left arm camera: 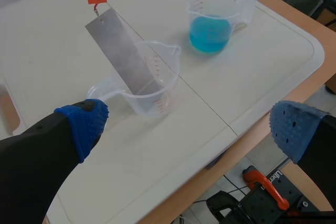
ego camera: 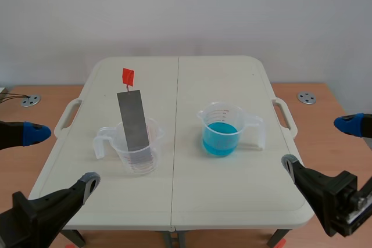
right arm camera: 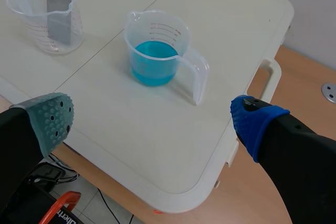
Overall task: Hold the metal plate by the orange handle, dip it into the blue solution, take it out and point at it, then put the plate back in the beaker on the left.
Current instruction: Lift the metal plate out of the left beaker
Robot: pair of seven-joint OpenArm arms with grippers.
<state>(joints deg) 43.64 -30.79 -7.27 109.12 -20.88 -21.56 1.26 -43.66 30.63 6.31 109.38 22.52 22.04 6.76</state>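
A thin, flat strip of dull grey metal plate (ego camera: 133,121) is standing tilted in the clear plastic measuring beaker with red graduations and a loop handle (ego camera: 148,158). Its lower end is resting inside the beaker and its body is leaning on the rim. This is leaving the small orange-red tag handle (ego camera: 128,76), joined to the plate's top by a short link, sticking up well above that beaker, probably so that two fingers can pinch it without touching the metal or the plastic wall. The plate's surface is looking matte and smooth, with straight, sharp edges, and the beaker is looking light and thin-walled, so a sideways tug on the plate may well tip it. A second clear plastic beaker holding bright blue solution (ego camera: 221,129) is sitting well apart from the first beaker, toward the right arm's side. It is about half full, and its pouring lip is facing the first beaker. The left gripper (left arm camera: 191,129) is hanging on the robot's side of the plate's beaker with its thick black fingers spread wide and nothing between its blue dotted pads (left arm camera: 84,124). The right gripper (right arm camera: 152,119) is likewise gaping wide and holding nothing, farther from that beaker, beyond the blue one. Judging from this, no grasp has begun, and the handle is waiting to be taken.
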